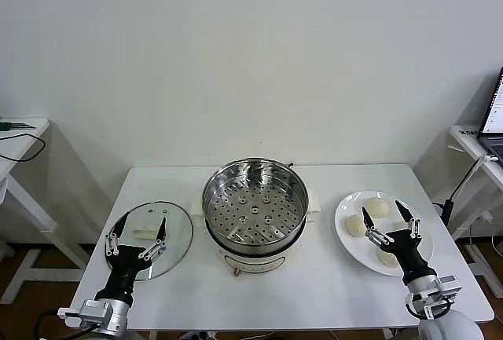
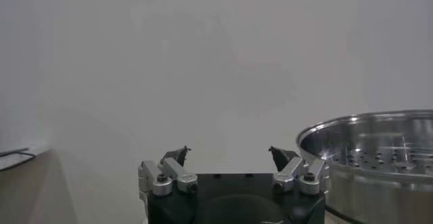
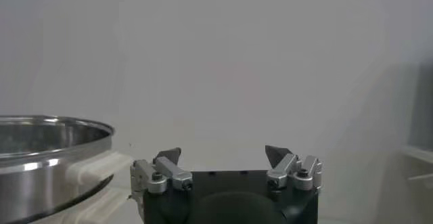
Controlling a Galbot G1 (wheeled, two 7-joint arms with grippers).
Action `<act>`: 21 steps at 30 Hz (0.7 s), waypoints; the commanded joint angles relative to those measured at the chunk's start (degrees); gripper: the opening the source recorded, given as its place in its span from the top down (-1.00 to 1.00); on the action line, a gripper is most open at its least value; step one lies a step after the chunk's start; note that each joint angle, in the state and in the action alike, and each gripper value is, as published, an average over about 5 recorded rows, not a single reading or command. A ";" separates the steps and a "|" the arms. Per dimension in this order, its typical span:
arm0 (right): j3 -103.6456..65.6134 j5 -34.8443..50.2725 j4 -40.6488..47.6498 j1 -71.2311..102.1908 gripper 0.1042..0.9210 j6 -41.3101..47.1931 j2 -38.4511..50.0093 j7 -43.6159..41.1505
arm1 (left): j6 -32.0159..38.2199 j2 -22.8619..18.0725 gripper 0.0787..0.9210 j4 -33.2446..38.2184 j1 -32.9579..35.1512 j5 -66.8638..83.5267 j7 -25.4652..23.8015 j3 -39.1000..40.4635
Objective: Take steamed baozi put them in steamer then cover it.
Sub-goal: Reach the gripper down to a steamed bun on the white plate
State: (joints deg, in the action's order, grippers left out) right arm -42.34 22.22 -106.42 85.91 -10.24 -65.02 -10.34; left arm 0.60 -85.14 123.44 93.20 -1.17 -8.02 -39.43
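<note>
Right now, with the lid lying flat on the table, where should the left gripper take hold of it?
Grip the white handle at the centre of the glass lid, coming straight down from above. The lid lies flat, so its rim offers nothing; only the raised handle does. The left gripper is open above it.

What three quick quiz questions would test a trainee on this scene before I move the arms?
1. True or false: the steamer already holds a baozi.
2. Where does the glass lid lie? A) on the steamer B) on the table, robot's left C) on the plate
3. Fill in: the right gripper hovers over the ____.

Key: 1 false, its tray is bare. 2 B, under the left gripper. 3 plate of baozi; both grippers' jaws are open.
</note>
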 commanded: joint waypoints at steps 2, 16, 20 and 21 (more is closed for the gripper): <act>-0.72 -5.80 3.86 -4.82 -0.76 3.04 6.25 -0.34 | -0.11 0.35 -0.77 -0.16 -0.03 -0.32 0.03 -0.03; 20.41 -31.64 22.83 -33.55 -0.76 8.10 39.61 -21.03 | -0.13 0.71 -0.77 -0.26 -0.60 -0.67 0.32 0.54; 35.82 -32.16 28.34 -48.25 -0.76 9.49 42.35 -32.83 | -0.20 0.59 -0.77 -0.37 -0.78 -0.70 0.40 0.83; 39.56 -32.28 29.67 -51.95 -0.76 9.79 42.20 -35.62 | -0.24 0.57 -0.77 -0.34 -0.81 -0.70 0.41 0.84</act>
State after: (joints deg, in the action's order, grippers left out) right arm -32.40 0.38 -91.84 66.17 -4.22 -40.19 -20.56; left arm 0.48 -84.51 123.15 92.50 -1.82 -7.72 -38.77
